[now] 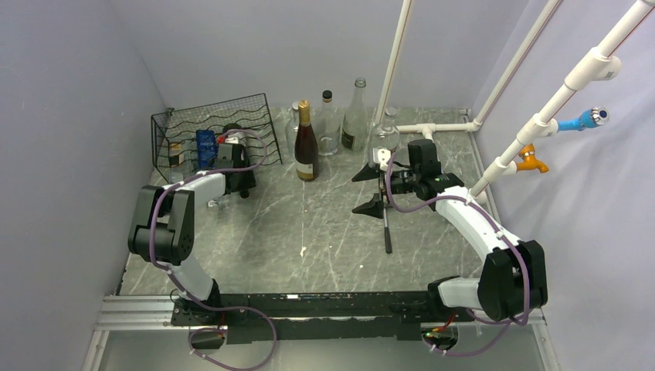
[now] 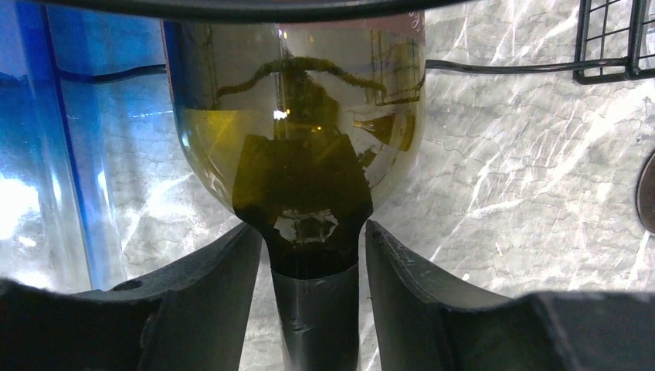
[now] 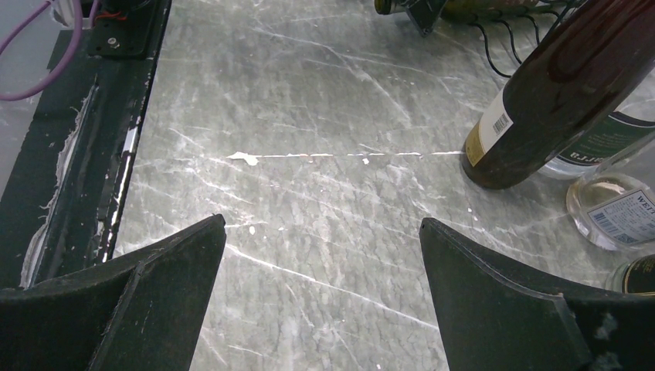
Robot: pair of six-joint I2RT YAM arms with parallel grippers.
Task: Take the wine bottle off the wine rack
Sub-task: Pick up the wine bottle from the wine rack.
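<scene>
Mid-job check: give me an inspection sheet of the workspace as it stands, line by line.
Surface: grey marbled table, a few small white marks.
Job's things: wine rack at back left; wine bottle lying in it, neck toward the left arm.
Clutter: blue bottle beside it in the rack; dark bottle and clear bottles standing right of the rack.
Grippers: left end effector straddles the bottle's neck, clamping not confirmable; right end effector open, empty, above the table.
Cables: purple cables along both arms, one looping beside the rack.
Surroundings: grey walls; white pipe frame at right.
</scene>
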